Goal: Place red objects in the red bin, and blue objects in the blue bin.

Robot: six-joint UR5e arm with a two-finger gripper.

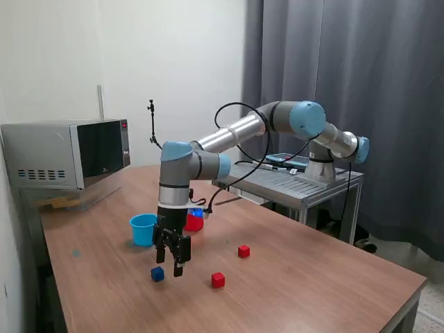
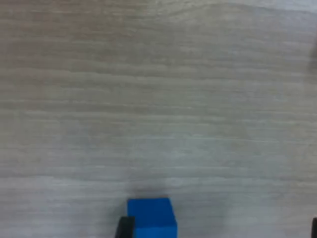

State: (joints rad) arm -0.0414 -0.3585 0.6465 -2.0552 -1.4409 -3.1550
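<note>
Hovering jaws: the gripper (image 1: 170,265) hung low over the wooden surface (image 1: 312,277), fingers spread apart, gripping nothing.
Blue cube: one (image 1: 157,274) sat on the surface between the open fingers, near one of them (image 2: 124,229).
Red cubes: two, (image 1: 218,279) and (image 1: 243,251), lay toward the exterior view's right.
Cups: the light blue cup (image 1: 143,229) and red cup (image 1: 194,222) stood behind the arm.

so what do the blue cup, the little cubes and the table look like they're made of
Blue cup: probably plastic, with an even cyan colour, thin wall and smooth rim.
Blue cube and red cubes: solid flat colour, matte, sharp edges; painted wood, foam or plastic, I cannot tell which.
Table: wood or wood-look laminate, with visible grain lines and a low sheen.
</note>
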